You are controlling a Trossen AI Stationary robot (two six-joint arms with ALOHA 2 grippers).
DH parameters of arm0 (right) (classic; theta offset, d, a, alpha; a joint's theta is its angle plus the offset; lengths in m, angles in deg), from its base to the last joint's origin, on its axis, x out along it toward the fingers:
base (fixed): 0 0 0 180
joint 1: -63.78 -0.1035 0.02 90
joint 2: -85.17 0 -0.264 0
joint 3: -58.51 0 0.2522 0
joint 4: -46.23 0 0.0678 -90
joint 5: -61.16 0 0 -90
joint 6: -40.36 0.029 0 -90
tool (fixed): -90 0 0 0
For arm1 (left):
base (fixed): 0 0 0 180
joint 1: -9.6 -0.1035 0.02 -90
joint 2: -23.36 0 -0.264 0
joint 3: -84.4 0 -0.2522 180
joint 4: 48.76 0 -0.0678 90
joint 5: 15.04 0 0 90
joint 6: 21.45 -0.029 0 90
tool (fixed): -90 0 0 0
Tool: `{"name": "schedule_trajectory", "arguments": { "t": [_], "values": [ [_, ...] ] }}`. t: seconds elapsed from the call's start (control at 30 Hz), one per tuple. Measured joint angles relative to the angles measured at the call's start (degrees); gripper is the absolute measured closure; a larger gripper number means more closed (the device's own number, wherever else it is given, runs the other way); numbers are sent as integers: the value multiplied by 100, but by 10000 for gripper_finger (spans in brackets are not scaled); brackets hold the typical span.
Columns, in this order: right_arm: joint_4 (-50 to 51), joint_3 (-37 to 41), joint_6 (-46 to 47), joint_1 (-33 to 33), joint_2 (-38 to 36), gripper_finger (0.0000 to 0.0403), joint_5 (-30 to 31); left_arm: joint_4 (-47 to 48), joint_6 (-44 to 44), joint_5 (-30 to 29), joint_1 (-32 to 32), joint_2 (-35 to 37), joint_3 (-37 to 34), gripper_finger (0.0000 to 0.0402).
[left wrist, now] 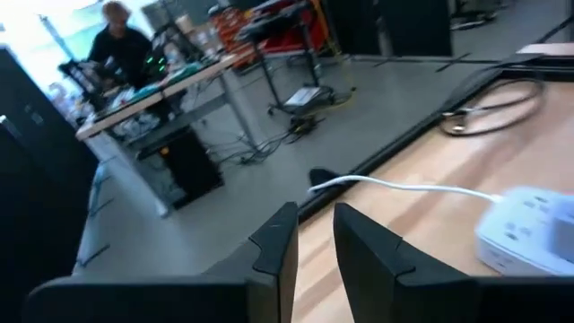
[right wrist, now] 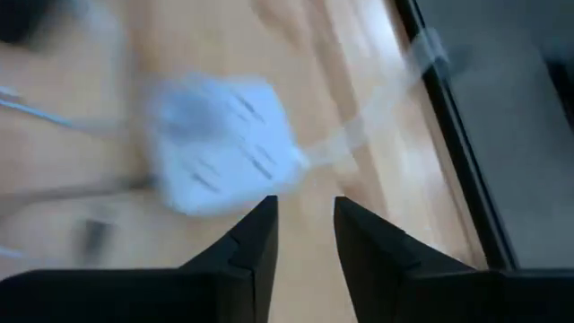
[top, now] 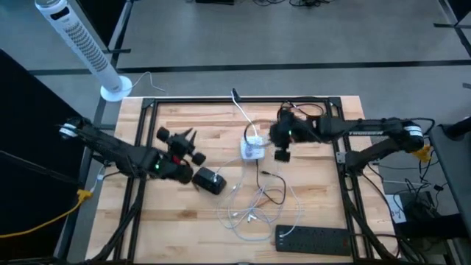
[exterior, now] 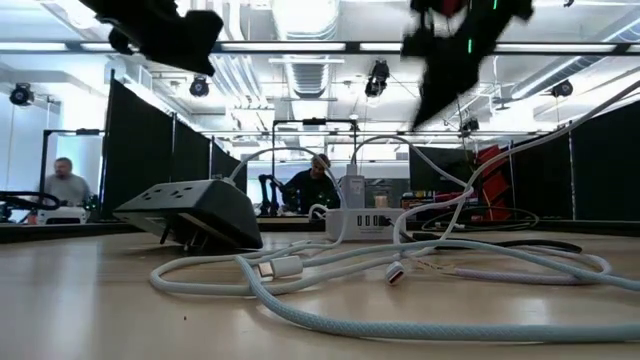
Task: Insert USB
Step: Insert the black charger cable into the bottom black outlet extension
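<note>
The right gripper [right wrist: 303, 235] hangs above the white hub [right wrist: 220, 144], fingers slightly parted and empty; the hub lies mid-table with its cord running to the far edge. The left gripper [left wrist: 312, 242], also narrowly parted with nothing between, waits over the table's left; loose cables [top: 254, 202] and their USB plug [exterior: 283, 266] lie nearer the front, apart from both grippers.

Table top [top: 184, 228]: pale butcher-block wood strips, smooth, satin sheen.
Table frame [top: 346, 158]: black metal bars, matt.
White USB charging hub [top: 252, 150]: smooth plastic, slightly glossy.
White cables [exterior: 330, 290]: braided sheath, soft sheen.
Black power strip [top: 316, 238]: matt plastic.
Gripper fingers [left wrist: 372, 260]: dark matt plastic, smooth.
White tower fan [top: 81, 46]: ribbed plastic.
</note>
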State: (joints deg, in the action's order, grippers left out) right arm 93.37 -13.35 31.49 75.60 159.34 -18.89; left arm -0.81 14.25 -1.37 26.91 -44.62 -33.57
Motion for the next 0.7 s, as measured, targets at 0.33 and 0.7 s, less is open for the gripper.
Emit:
{"name": "schedule_trajectory", "arguments": {
  "t": [0.33,0.7],
  "values": [
    [-748,1060,-504,2441,897,212,-270,-74,-76,215,-1041,-16,-3,337],
    [-733,351,-1134,3787,2681,174,-499,-663,-620,1190,-1874,-238,-10,339]
  ]
}}
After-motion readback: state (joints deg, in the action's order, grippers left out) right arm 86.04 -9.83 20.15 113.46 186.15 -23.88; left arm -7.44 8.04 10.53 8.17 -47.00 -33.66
